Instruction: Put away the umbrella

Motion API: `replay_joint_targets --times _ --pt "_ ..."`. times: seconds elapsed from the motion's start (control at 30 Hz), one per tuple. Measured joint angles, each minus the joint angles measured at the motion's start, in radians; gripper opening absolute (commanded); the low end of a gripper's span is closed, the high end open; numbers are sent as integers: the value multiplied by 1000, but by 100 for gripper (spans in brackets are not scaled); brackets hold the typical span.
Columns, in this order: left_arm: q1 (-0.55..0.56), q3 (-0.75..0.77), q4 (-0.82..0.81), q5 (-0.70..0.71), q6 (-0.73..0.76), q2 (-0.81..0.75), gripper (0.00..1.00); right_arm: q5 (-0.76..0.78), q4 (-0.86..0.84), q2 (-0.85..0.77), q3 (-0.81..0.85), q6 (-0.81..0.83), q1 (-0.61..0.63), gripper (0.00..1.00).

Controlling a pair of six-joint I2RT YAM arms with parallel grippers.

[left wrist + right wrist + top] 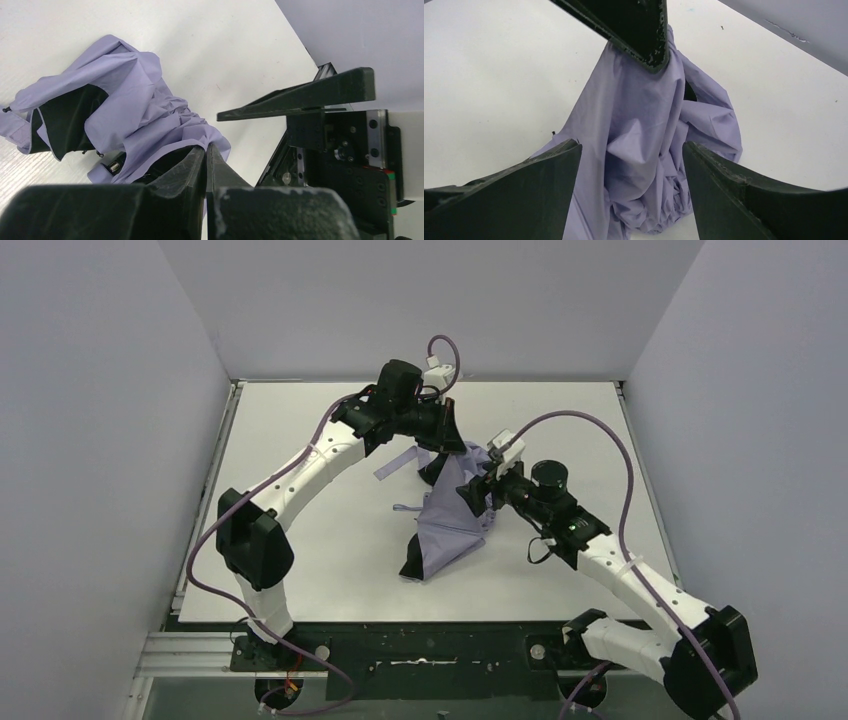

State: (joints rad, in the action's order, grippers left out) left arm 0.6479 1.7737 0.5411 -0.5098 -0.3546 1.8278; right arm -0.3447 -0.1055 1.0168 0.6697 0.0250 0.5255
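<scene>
- left gripper (pixel 206 150): jaws pressed tight together, pinching a bunch of fabric at the far top end of the umbrella (pixel 445 525) and holding that end up off the table (pixel 300 440)
- right gripper (pixel 630 146): jaws spread wide, one finger on each side of the umbrella's hanging fabric, coming in from the umbrella's right; not clamped on it
- umbrella: pale lavender canopy, loose and crumpled, not rolled up; the upper part drapes down from the left gripper, the lower part spreads on the table toward the near edge
- black lining (pixel 65 120) shows inside the umbrella's folds
- shaft and handle: can't tell, hidden in the fabric
- loose lavender strip (pixel 392 466) lies flat just left of the umbrella
- table: white; the umbrella sits about mid-table, between the two arms
</scene>
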Motion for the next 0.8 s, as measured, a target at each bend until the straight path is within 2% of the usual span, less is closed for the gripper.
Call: replay_joint_targets --times 0.2,0.33,0.43,0.6,0.73,0.8 --pt "0 0 6 -14 0 0 2 17 -49 114 42 23 0 83" --pt "0 0 8 -20 0 0 2 22 -87 150 43 24 0 80" --pt "0 0 7 -24 0 0 2 4 -98 174 51 20 0 69" --pt "-2 0 5 -31 -1 0 5 -31 -127 213 66 -3 0 35" --pt "-11 -1 -9 -40 -9 -1 21 -48 -148 217 66 -43 -15 16" --pt "-21 -16 -32 -44 -22 -10 33 -60 -158 219 66 -69 -36 10"
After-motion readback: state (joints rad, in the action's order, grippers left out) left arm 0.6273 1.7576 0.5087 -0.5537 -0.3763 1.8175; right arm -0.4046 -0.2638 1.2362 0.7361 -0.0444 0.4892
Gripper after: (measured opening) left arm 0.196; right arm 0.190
